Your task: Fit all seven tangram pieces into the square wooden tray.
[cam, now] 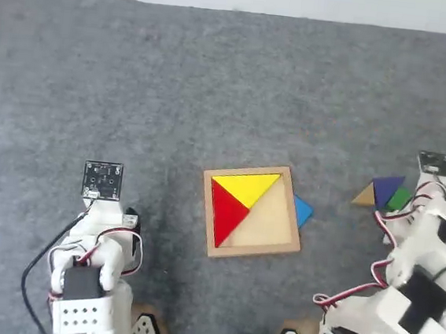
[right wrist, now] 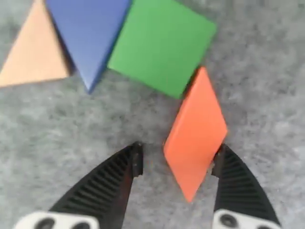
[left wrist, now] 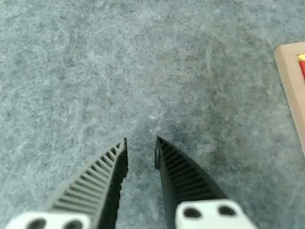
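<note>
1. Wooden tray point(cam: 252, 253) lies on the grey desk point(cam: 136, 87) between my arms, holding a yellow triangle point(cam: 246, 187) and a red triangle point(cam: 227, 211).
2. Dark blue triangle point(right wrist: 88, 33), green square point(right wrist: 162, 45), orange parallelogram point(right wrist: 195, 138) and tan triangle point(right wrist: 35, 55) cluster under my right claw point(right wrist: 178, 160), which is spread wide around the parallelogram.
3. Light-blue piece point(cam: 303, 211) sits just outside the tray.
4. Left claw point(left wrist: 141, 152) is slightly parted and empty over bare desk.

No lettering, number, label or sign can be read on the wooden tray point(cam: 254, 251) or the tangram pieces point(cam: 246, 187).
</note>
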You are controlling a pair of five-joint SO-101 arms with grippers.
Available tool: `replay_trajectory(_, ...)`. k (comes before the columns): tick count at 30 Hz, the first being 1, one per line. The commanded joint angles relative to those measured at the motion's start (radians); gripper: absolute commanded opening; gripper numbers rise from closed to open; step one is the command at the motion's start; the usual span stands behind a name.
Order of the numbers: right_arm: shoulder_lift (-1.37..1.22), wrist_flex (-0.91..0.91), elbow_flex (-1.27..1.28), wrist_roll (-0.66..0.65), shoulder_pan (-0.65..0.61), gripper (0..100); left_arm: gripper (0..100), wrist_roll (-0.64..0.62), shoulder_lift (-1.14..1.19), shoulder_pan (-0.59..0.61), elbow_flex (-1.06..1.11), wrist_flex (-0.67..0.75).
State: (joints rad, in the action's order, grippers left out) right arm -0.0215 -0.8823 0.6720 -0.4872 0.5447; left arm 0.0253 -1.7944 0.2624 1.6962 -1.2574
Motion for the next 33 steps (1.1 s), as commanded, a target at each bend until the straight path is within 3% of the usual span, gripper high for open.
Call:
replay_trajectory(1, 0.042, 0.004, 0.006, 0.009, -0.038, 24.5, 9, 0.002, -0.020, 0.005, -0.013, -0.003)
replay_trajectory(18, 0.325, 0.041, 0.089, 0.094, 0.038, 24.5, 9, 0.002, -0.020, 0.005, -0.013, -0.003)
replay_trajectory(23, 0.312, 0.150, 0.176, 0.092, 0.064, 24.5, 9, 0.002, -0.020, 0.005, -0.013, -0.003)
replay_trajectory(33, 0.193, 0.191, 0.120, 0.094, 0.150, 24.5, 9, 0.002, -0.020, 0.005, -0.013, -0.003)
